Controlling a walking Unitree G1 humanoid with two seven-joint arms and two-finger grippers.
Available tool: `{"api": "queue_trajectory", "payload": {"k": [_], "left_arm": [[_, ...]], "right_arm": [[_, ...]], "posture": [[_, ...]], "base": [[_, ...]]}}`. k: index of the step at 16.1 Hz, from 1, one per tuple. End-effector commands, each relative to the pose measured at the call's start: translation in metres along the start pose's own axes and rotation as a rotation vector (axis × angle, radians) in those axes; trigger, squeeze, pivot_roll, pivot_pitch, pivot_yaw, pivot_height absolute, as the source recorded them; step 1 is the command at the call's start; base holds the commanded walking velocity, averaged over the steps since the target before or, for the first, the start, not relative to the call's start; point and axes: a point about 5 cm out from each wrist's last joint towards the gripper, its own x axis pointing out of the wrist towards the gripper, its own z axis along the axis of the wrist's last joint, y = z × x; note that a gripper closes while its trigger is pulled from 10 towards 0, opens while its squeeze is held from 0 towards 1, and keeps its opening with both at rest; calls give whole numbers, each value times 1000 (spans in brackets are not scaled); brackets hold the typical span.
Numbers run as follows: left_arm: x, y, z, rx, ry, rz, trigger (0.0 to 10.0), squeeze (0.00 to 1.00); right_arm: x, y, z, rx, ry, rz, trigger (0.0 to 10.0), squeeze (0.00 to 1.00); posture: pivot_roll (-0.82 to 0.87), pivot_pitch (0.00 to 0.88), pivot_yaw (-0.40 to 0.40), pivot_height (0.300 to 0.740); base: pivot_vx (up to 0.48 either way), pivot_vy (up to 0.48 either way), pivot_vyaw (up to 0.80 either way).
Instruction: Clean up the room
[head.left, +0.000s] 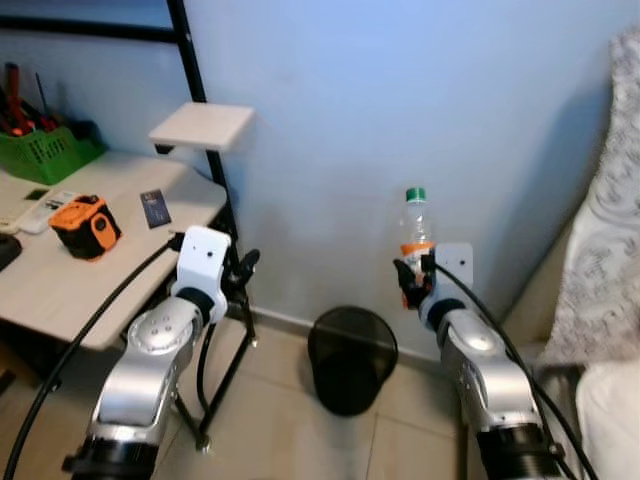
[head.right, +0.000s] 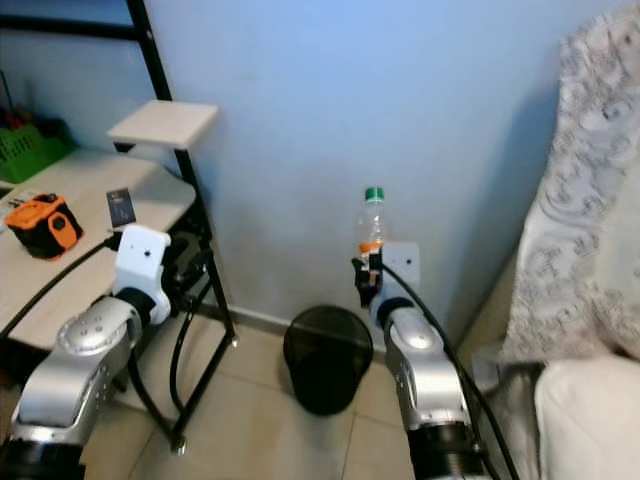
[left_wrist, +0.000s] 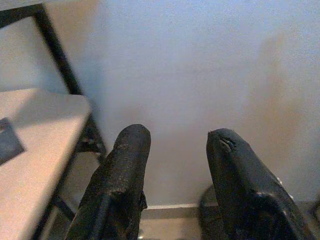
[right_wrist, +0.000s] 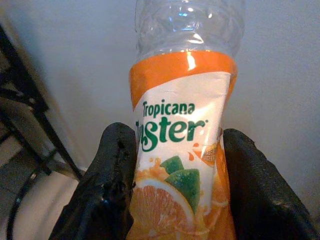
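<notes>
The right gripper (head.left: 413, 281) is clamping a plastic juice bottle (head.left: 415, 232) around its lower body, holding it upright with its long axis vertical and its green cap (head.left: 415, 194) pointing up, above and just right of the black trash bin (head.left: 351, 358) on the floor. Its orange label (right_wrist: 181, 150) is reading "Tropicana" over "ster". The left gripper (left_wrist: 172, 185) is hanging beside the surface (head.left: 90, 275), fingers spread apart and empty.

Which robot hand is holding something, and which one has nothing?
The right gripper holds the plastic bottle upright, jaws shut on its orange label. The left gripper has open jaws with nothing between them.
</notes>
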Motion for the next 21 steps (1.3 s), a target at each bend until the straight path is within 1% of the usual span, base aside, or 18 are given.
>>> {"api": "queue_trajectory", "payload": {"k": [1, 5, 8, 10, 11, 12, 14, 17, 19, 20, 21], "left_arm": [[-1, 7, 0, 7, 8, 17, 10000, 0], [0, 5, 1, 14, 11, 8, 10000, 0], [-4, 1, 2, 53, 5, -33, 10000, 0], [-8, 2, 0, 40, 9, -23, 10000, 0], [-11, 1, -6, 30, 21, -23, 10000, 0], [-11, 0, -8, 29, 28, -34, 10000, 0], [-8, -6, -7, 54, 34, -116, 10000, 0], [-3, -7, -7, 81, 37, -153, 10000, 0], [-2, -12, -13, 128, 64, -297, 10000, 0], [-1, -13, -14, 147, 72, -337, 10000, 0], [-1, -13, -16, 192, 92, -416, 10000, 0]], "right_arm": [[2, 11, 4, -7, -15, 32, 10000, 0], [3, 8, 2, -45, -1, 33, 10000, 0], [-1, 7, 0, -84, 2, 40, 10000, 0], [-5, 1, 0, -79, 4, 21, 10000, 0], [-7, -6, -6, -81, 22, 4, 10000, 0], [-7, -8, -11, -93, 42, 5, 10000, 0], [-3, -10, -24, -148, 103, 57, 10000, 0], [6, -13, -37, -204, 177, 94, 10000, 0], [13, -13, -58, -305, 307, 163, 10000, 0], [15, -13, -63, -337, 332, 175, 10000, 0], [18, -12, -70, -415, 377, 210, 10000, 0]], "posture": [[162, 0, 38, 740], [170, 0, 32, 740], [174, 0, 26, 740], [166, 0, 26, 740], [166, 0, 26, 740], [165, 0, 26, 740], [162, 0, 31, 740], [157, 0, 28, 740], [159, 0, 18, 740], [159, 0, 17, 740], [161, 0, 16, 740]], "base": [[319, 0, 0], [319, 0, 0], [320, 0, 0], [322, 0, 0], [319, 0, 0], [319, 0, 0], [321, 0, 0], [320, 0, 0], [321, 0, 0], [322, 0, 0], [319, 0, 0]]}}
